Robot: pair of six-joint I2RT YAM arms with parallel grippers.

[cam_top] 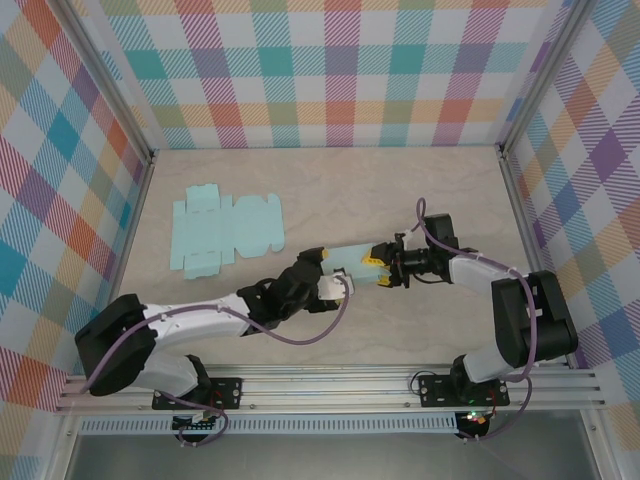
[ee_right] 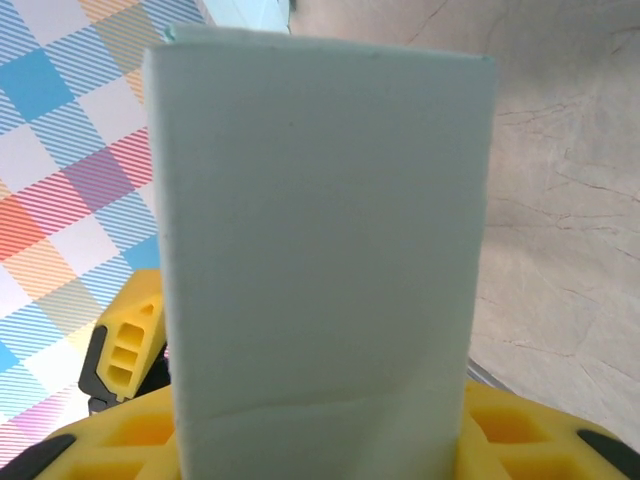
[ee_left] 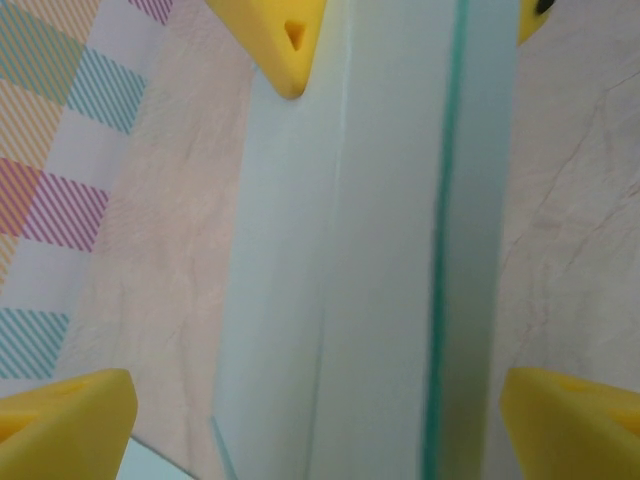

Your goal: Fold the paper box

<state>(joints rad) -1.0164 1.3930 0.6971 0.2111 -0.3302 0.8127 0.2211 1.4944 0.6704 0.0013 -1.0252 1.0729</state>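
**Two pincers on one pale green box**

The right pincer (cam_top: 386, 272) is clamped on one end of the folded paper box (cam_top: 350, 260), and that end is buried between its yellow fingers (ee_right: 520, 440). The left pincer (cam_top: 343, 282) stands wide with the box's other end between its fingers (ee_left: 60, 425), and a gap shows on one side. These fingers are blurred and cut off by the frame edge. The box faces are plain. Well left of both pincers, a flat box blank (cam_top: 225, 235) lies on the beige tabletop (cam_top: 400, 190). Checked walls (cam_top: 330, 70) ring the table.
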